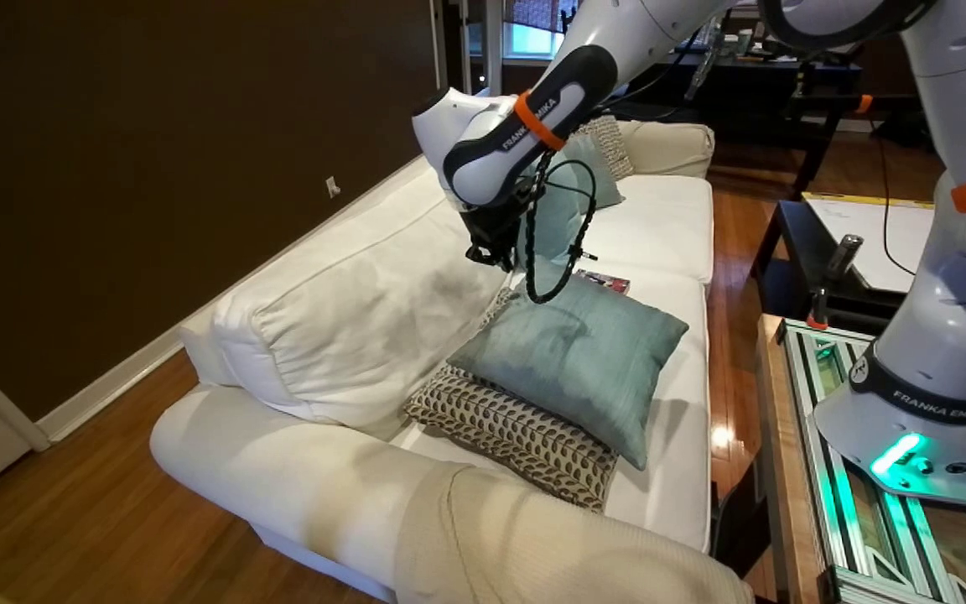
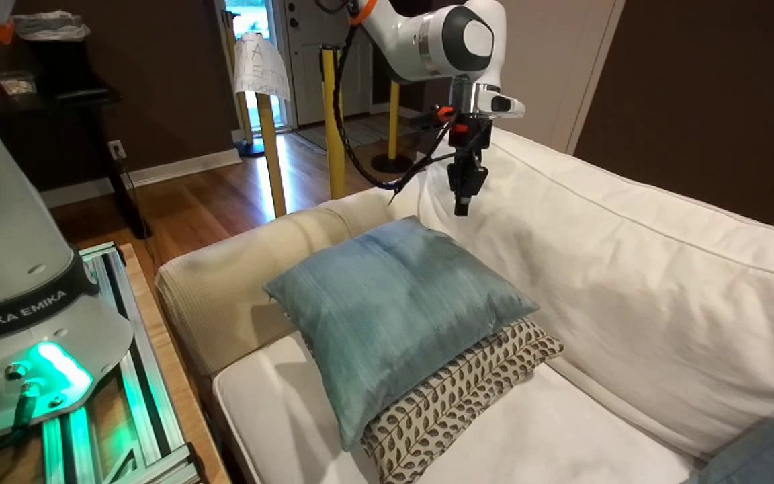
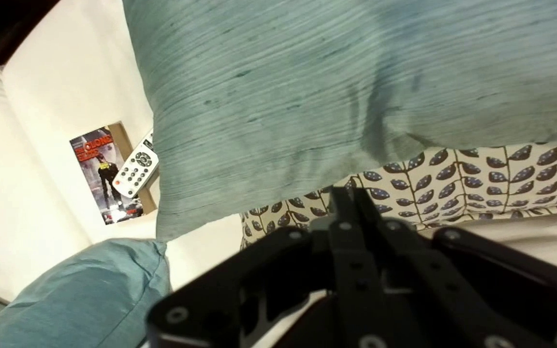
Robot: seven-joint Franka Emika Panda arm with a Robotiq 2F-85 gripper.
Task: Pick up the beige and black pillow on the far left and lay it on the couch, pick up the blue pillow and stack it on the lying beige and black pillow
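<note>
Dark brown is the wall (image 1: pixel 181 151) at the left of an exterior view, with a small white socket (image 1: pixel 332 186) on it. Next comes the couch (image 1: pixel 223 436), dressed in white, rather wrinkled cloth; a beige ribbed cover (image 1: pixel 525 545) lies over its near arm. The gripper (image 3: pixel 350 194) hangs in the air near the back cushion (image 1: pixel 382 310); its jaws are together, as the wrist view shows.

A little more to the right, the beige and black pillow (image 1: pixel 516 428) lies flat on the seat of the couch; its leaf pattern is well seen in the wrist view. On top of it rests the blue pillow (image 1: pixel 575 352), turned somewhat askew, so that it reaches past the lower pillow toward the front of the seat. Both are lower than the gripper and apart from it. Farther along, another blue pillow (image 1: pixel 602 176) and a beige patterned pillow (image 1: pixel 613 144) stand near the far end. Also on the seat is a book (image 3: pixel 95 169) with a colourful cover; across it lies a white remote control (image 3: pixel 137 169), partly hidden by the blue pillow. To the right of the couch stands a low black table (image 1: pixel 789 243), bearing a white board (image 1: pixel 877 231). Last comes the white robot arm (image 1: pixel 923 348); its base shows a green light (image 1: pixel 896 454) and stands upon a metal frame (image 1: pixel 890 583).
</note>
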